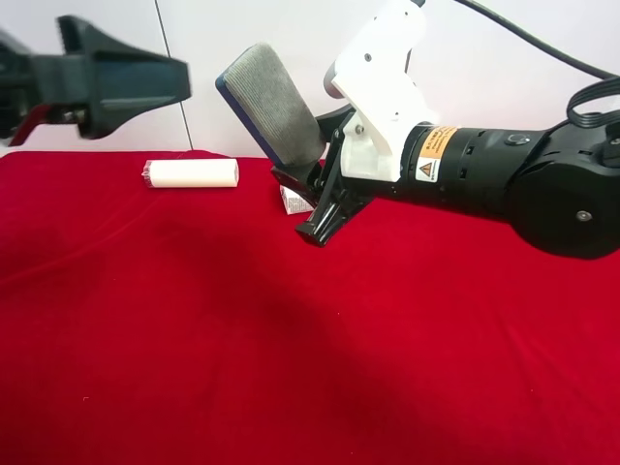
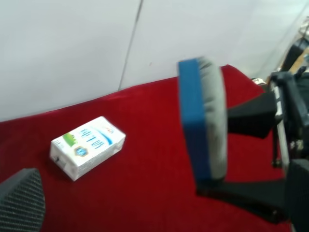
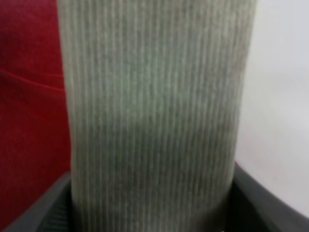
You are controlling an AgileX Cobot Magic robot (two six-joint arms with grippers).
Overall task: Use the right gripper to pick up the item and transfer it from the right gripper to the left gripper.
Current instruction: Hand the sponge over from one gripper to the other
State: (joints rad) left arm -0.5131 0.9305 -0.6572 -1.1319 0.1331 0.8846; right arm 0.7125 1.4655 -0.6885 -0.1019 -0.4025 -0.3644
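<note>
The item point(image 1: 276, 102), a board eraser with a grey felt face and a blue base, is held tilted in the air above the red cloth. The right gripper point(image 1: 315, 179), on the arm with the white housing, is shut on its lower end. In the right wrist view the felt face point(image 3: 154, 111) fills the frame between the dark fingers point(image 3: 43, 212). The left wrist view shows the item point(image 2: 203, 125) edge-on with the right gripper's fingers point(image 2: 251, 116) behind it. The all-black left gripper point(image 1: 136, 73) hovers open at the upper left, apart from the item; one of its pads point(image 2: 21, 203) shows, with nothing held.
A cream cylinder point(image 1: 191, 174) lies on the red cloth point(image 1: 291, 368) near the back. A white printed carton point(image 2: 87, 147) rests on the cloth below the raised item, mostly hidden behind the right gripper in the exterior view. A white wall point(image 1: 504, 87) stands behind.
</note>
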